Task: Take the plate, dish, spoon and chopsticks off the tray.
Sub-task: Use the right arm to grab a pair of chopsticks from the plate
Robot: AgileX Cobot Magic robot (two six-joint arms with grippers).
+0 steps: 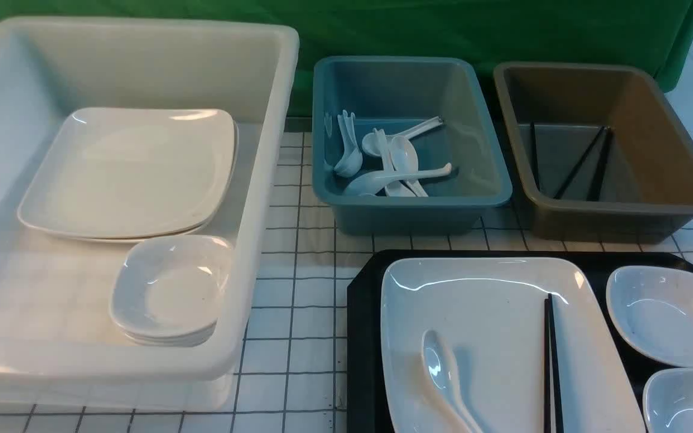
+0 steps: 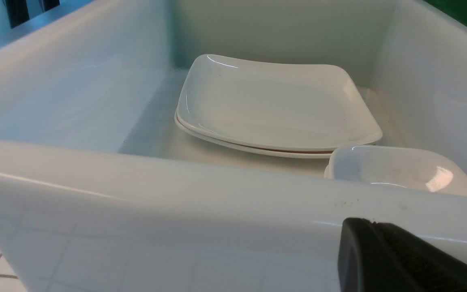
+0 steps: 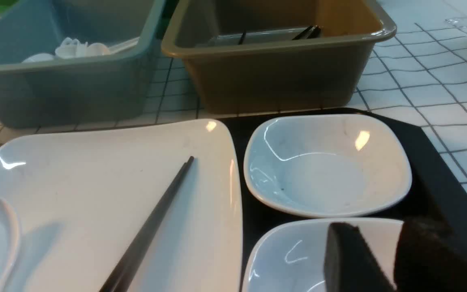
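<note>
At the near right corner of the white gridded table (image 1: pixel 298 288), the big black rectangular plastic tray (image 1: pixel 361 337) is seen fully loaded. The large glossy white rounded-rectangle plate (image 1: pixel 491 300) lies on it. On that plate rest the short white ceramic soup spoon (image 1: pixel 443 373) and the pair of thin black chopsticks (image 1: pixel 550 361), well apart from each other. Two small white bowl-like dishes sit beside the plate towards the table's right edge, a farther dish (image 1: pixel 665 313) and a nearer dish (image 1: pixel 689 403).

Nothing is judged cleared yet; the step in hand appears to be the first pick, aimed at the nearer dish. The right jaws are held spread over that dish with their black pads (image 3: pixel 351 263) apart. No grip is shown, and whether the rim is touched cannot be told. The left jaws are pressed together, nothing is seen in them, and they are parked just outside the near wall of the big white plastic tub (image 1: pixel 274 120) at the table's left edge.

For the next move, the rim would need to be pinched firmly and the dish lifted level. It would then be carried across to the stack of small dishes (image 1: pixel 172 288) in the tub. A glossy, thin rim is judged liable to slip.
</note>
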